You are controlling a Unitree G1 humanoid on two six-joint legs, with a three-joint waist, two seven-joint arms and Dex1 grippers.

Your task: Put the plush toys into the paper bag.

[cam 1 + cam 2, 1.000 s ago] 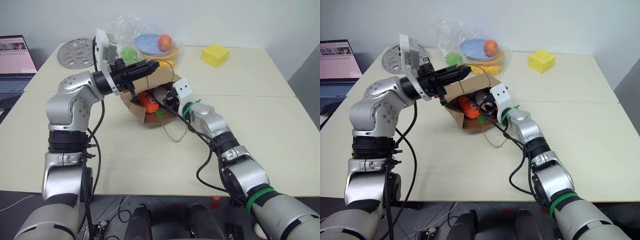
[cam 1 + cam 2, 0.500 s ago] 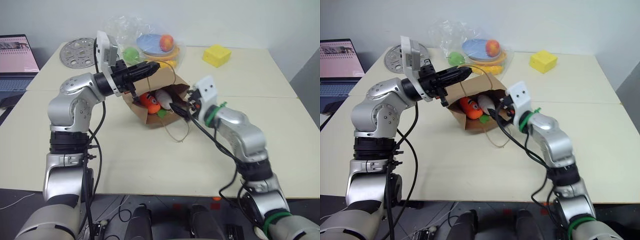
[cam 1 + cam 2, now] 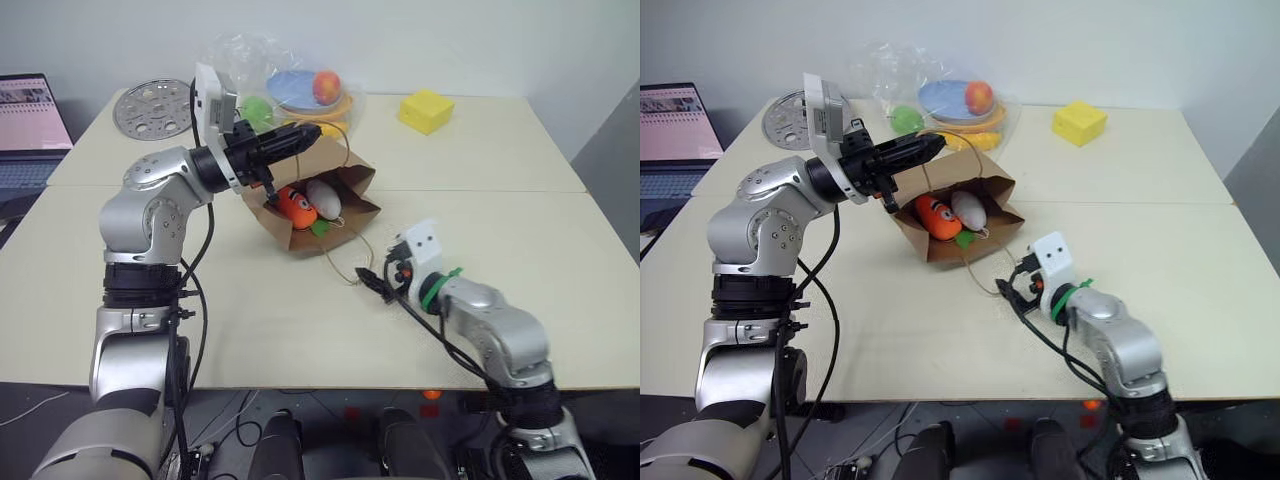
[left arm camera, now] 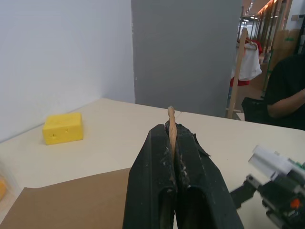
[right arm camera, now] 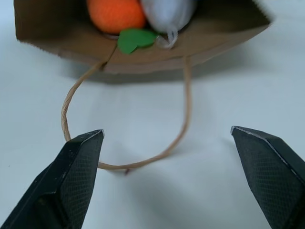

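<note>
The brown paper bag (image 3: 345, 182) lies tilted on the table with its mouth toward me. Inside it the orange plush toy (image 3: 295, 203) with green leaves and the white egg-shaped plush toy (image 3: 325, 197) rest side by side. My left gripper (image 3: 308, 131) is above the bag's upper edge, shut on a twisted-paper handle (image 4: 170, 125) and holding that side up. My right gripper (image 3: 372, 280) hangs open just above the table in front of the bag mouth, apart from it. The bag's other handle loop (image 5: 143, 163) lies on the table between its fingers (image 5: 76, 176).
A clear plastic bag of plastic fruit (image 3: 300, 85) sits behind the paper bag. Further right at the back is a yellow block (image 3: 425, 110). A round metal disc (image 3: 152, 107) and a laptop (image 3: 30, 120) are at the back left. A person (image 4: 286, 90) sits beyond the table.
My right gripper has drawn back out of the bag mouth toward me and down to the table, opening. The white toy now lies in the bag. The left gripper has not moved.
</note>
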